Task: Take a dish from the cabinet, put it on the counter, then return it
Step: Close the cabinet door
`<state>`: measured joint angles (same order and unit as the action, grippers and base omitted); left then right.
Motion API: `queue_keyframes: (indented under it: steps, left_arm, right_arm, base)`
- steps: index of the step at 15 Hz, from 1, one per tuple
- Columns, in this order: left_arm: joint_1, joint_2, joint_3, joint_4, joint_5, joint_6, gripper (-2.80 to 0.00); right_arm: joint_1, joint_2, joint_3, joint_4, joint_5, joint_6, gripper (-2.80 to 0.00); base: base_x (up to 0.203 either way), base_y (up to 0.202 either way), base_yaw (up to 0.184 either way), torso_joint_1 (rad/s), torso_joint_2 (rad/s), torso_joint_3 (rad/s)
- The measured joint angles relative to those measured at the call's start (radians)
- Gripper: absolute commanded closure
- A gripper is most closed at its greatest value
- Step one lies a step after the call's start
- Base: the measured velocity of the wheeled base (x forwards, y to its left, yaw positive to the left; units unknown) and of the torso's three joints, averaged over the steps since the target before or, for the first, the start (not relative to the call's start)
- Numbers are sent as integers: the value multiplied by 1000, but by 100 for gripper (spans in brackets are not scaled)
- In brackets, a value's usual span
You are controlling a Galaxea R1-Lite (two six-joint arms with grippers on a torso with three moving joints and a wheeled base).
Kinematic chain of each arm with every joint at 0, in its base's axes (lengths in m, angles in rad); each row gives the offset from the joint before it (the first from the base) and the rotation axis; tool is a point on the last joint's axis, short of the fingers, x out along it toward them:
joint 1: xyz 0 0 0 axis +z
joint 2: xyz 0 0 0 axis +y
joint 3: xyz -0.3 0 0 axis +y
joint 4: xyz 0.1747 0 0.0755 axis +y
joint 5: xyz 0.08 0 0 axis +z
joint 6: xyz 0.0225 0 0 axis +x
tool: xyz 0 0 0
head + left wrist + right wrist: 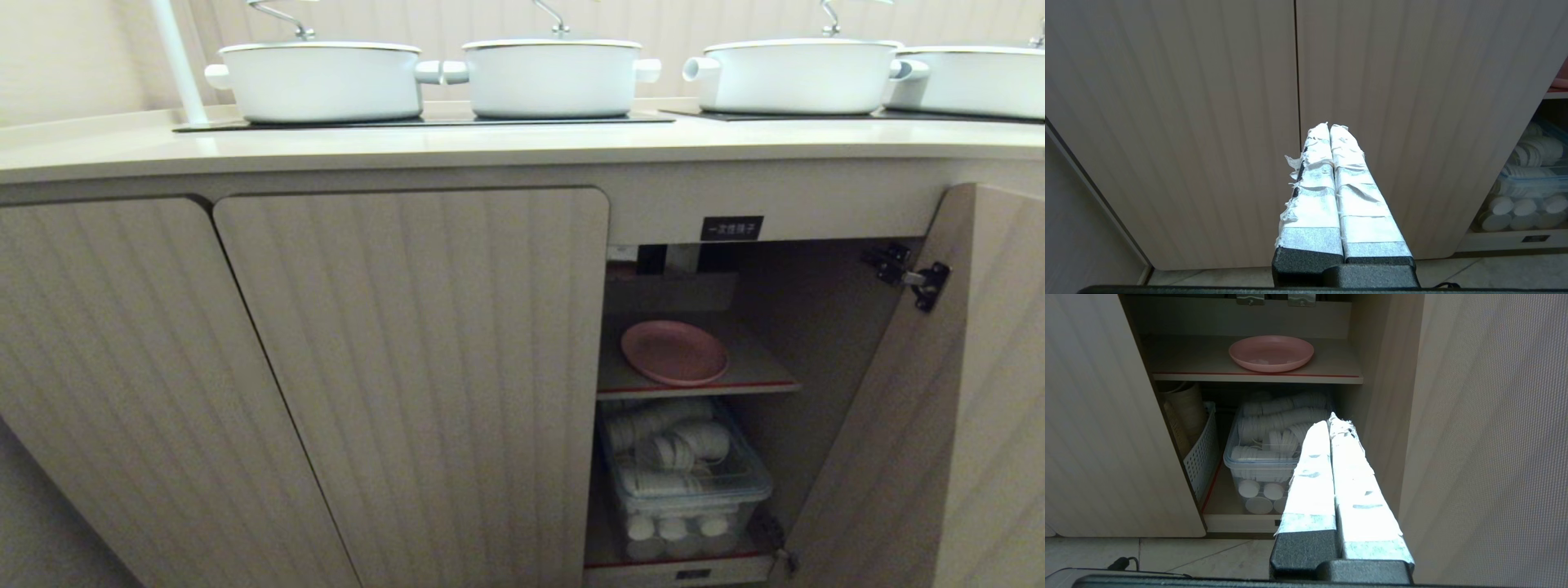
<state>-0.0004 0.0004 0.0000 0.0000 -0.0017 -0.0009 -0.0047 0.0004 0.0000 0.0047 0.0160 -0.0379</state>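
- Down at cabinet height, the head view shows the cabinet [735, 327] with its fluted door [939, 392] swung wide to the right, hinge exposed, and a small black label [731, 228] with white characters above the opening.
- On the inner shelf [767, 384] lies the pink dish [674, 352], flat and alone, towards the front middle of the board.
- Below it sits a clear lidded tub [686, 482] packed with white round items.
- Only the head view takes in the surface [490, 143] above: four white pots [320, 80] stand in a row on black hob panels [424, 122], and a white pole [175, 61] rises at the far left. Neither arm appears in it.
- The right wrist view looks straight into the opening: the dish [1271, 353] rests on the shelf behind a red front edge, and a white slotted basket [1202, 457] stands beside the tub [1265, 457], which the head view hides behind the closed door.
- The right gripper [1330, 418] hangs low in front of the opening, well short of the dish, its taped jaws pressed together on nothing.
- The left wrist view faces the two closed fluted doors [1208, 122] instead; just a sliver of the tub [1531, 179] shows at its edge.
- The left gripper [1329, 126] sits low before those doors, jaws closed and empty too.
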Motion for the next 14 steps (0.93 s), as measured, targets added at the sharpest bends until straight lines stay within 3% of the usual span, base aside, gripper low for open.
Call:
queue_keyframes:
  steps: [8,14]
  left_arm:
    - [0,0,0,0,0,0,0]
    - [0,0,0,0,0,0,0]
  right_arm:
    - [0,0,0,0,0,0,0]
    - [0,0,0,0,0,0,0]
  base:
    - [0,0,0,0,0,0]
    - [-188,0,0,2,3,3]
